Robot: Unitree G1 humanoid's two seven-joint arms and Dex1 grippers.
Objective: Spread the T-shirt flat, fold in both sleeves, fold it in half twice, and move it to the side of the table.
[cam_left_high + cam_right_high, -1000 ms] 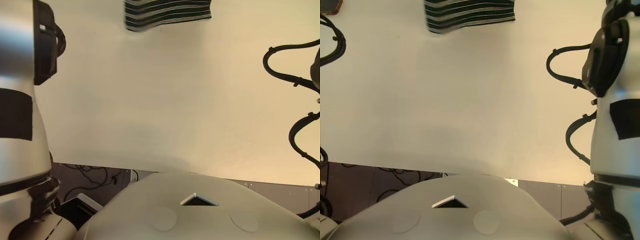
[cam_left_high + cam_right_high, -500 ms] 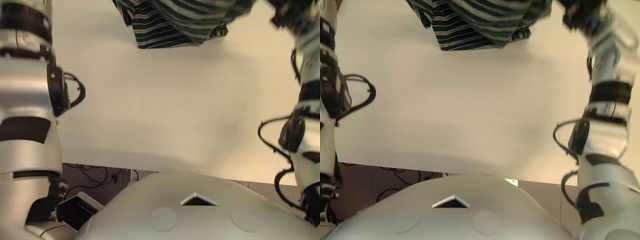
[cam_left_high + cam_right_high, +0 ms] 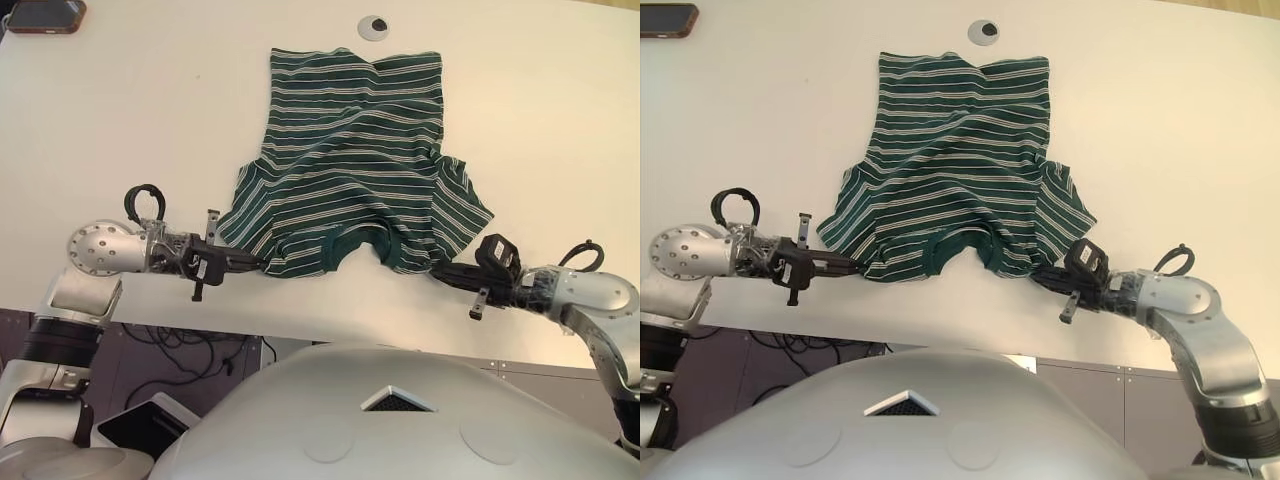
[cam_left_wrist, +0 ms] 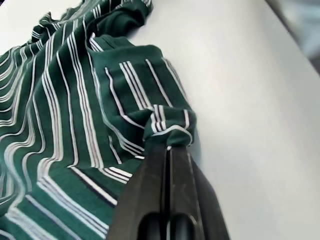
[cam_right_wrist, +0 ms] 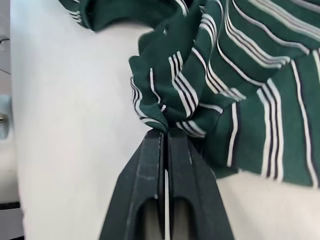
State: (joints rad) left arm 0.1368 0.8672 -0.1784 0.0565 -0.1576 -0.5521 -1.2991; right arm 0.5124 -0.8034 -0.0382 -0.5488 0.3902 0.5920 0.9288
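Note:
A dark green T-shirt (image 3: 352, 165) with white stripes lies on the white table (image 3: 150, 120), collar toward me, hem at the far side. My left gripper (image 3: 258, 263) is shut on the near left shoulder corner of the T-shirt (image 4: 100, 100), low over the table. My right gripper (image 3: 437, 269) is shut on the near right shoulder corner of the T-shirt (image 5: 240, 75). The sleeves are spread out to the sides and mostly flat, and the collar (image 3: 357, 237) sits between the two grippers.
A dark phone (image 3: 45, 15) lies at the far left corner of the table. A small round grey-rimmed disc (image 3: 375, 27) sits just beyond the hem. The table's near edge (image 3: 330, 335) runs just below both grippers. Bare tabletop lies left and right of the shirt.
The camera view has not tilted. The shirt, which hung bunched at the top of the view, now lies on the table with both grippers low at its near corners.

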